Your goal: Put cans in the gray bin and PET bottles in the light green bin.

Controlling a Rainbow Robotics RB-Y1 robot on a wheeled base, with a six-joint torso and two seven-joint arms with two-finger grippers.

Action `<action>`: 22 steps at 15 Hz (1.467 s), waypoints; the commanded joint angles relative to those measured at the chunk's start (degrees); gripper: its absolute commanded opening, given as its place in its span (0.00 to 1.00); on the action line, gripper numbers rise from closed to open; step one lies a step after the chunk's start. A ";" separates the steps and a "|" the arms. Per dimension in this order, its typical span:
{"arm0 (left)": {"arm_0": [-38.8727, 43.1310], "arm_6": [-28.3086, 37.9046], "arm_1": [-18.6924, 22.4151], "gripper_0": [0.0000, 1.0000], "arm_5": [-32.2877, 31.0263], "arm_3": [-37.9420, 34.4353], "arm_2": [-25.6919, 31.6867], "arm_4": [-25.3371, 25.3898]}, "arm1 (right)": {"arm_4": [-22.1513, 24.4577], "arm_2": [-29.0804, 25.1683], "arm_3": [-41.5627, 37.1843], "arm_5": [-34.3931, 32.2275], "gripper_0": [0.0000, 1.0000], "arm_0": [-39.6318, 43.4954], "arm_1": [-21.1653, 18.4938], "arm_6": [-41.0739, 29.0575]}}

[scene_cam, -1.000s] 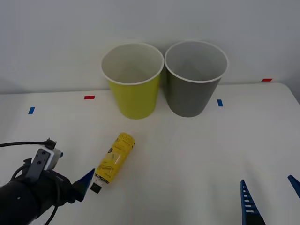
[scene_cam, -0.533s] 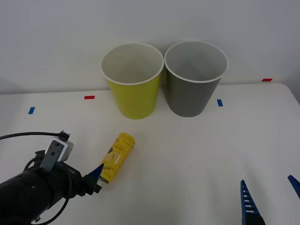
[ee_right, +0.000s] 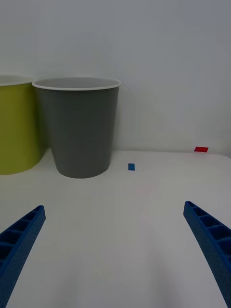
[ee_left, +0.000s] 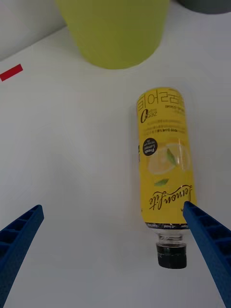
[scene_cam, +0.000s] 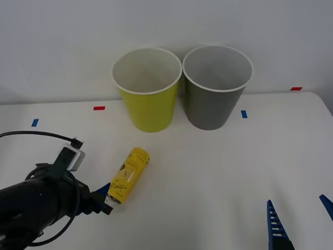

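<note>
Left hand [scene_cam: 104, 195] is well above the tabletop [scene_cam: 218, 172], fingers spread wide apart, nothing between them. The PET bottle [scene_cam: 128, 175] lies on its side right ahead of that hand, black cap [ee_left: 172, 254] pointing back at it, base pointing away toward the bins. In the left wrist view one blue finger [ee_left: 211, 250] sits just beside the cap and neck end of the bottle [ee_left: 164, 163]; touching or clear of it, can't tell. The other finger [ee_left: 17, 240] is well apart from it, over bare tabletop. So the bottle is still below the fingers, off to one side of the gap.

Light green bin [scene_cam: 148, 88] stands upright beyond the bottle, straight out from the left hand. Its lower wall [ee_left: 113, 31] shows in the left wrist view, with a red tape mark [ee_left: 11, 72] off to the side of it.

Gray bin [scene_cam: 217, 86] stands upright just beside the green one, on the side away from the left hand; rims nearly meet.

Right hand [scene_cam: 299, 221] is at the near edge of the tabletop, fingers wide apart, holding nothing. Gray bin [ee_right: 82, 127] is well ahead of it, slightly toward the left-arm side, with the green bin [ee_right: 17, 125] next to it. Small blue tape mark [ee_right: 131, 166] lies on the tabletop between the right hand and the gray bin; a red one [ee_right: 200, 149] is farther out.
</note>
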 commanded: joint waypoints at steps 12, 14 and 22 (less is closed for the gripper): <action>-14.73 -6.51 -15.90 1.00 16.47 9.60 0.72 6.04 | 0.00 0.00 -0.01 0.00 1.00 0.00 0.00 0.00; -15.43 -5.54 -15.90 1.00 16.47 9.86 -1.13 4.89 | 0.00 0.00 -0.01 0.00 1.00 0.00 0.00 0.00; -22.64 0.17 -14.58 1.00 20.60 12.15 -9.30 0.85 | 0.00 0.00 -0.01 0.00 1.00 0.00 0.00 0.00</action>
